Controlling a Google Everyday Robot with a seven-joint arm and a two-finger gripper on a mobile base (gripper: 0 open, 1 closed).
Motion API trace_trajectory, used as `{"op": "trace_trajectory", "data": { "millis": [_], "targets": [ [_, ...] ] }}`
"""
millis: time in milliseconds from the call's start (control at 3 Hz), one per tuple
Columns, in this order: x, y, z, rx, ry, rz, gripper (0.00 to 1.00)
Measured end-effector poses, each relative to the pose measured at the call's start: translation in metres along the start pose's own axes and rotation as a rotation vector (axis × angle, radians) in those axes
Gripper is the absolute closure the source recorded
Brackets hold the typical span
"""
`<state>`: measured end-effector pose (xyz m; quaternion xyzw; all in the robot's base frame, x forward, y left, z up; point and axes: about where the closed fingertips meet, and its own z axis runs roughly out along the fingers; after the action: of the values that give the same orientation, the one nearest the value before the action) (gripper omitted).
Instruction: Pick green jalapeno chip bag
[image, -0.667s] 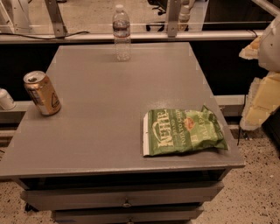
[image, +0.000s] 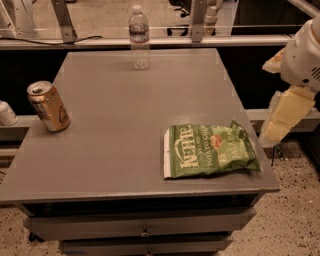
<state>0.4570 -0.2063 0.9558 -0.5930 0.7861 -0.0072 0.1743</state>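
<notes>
Approach phase — tool (image: 281, 122) hanging right of worktop (image: 135, 135), fully open | next: swinging left, descending onto green jalapeno chip bag (image: 210, 151)

The green jalapeno chip bag (image: 210, 151), left of the pincer (image: 280, 122), reads "Kettle", "Potato Chips".

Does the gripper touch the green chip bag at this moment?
Apart. In the camera view the gripper hangs beyond the right edge of the table, and bare grey top shows between it and the green jalapeno chip bag.
</notes>
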Motion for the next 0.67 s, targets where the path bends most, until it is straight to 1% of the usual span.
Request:
{"op": "trace_trajectory", "data": {
  "millis": [333, 667],
  "targets": [
    [-0.006, 0.004, 0.036, -0.067, -0.046, 0.061, 0.0],
    [-0.009, 0.013, 0.065, -0.123, -0.069, 0.109, 0.0]
  ]
}}
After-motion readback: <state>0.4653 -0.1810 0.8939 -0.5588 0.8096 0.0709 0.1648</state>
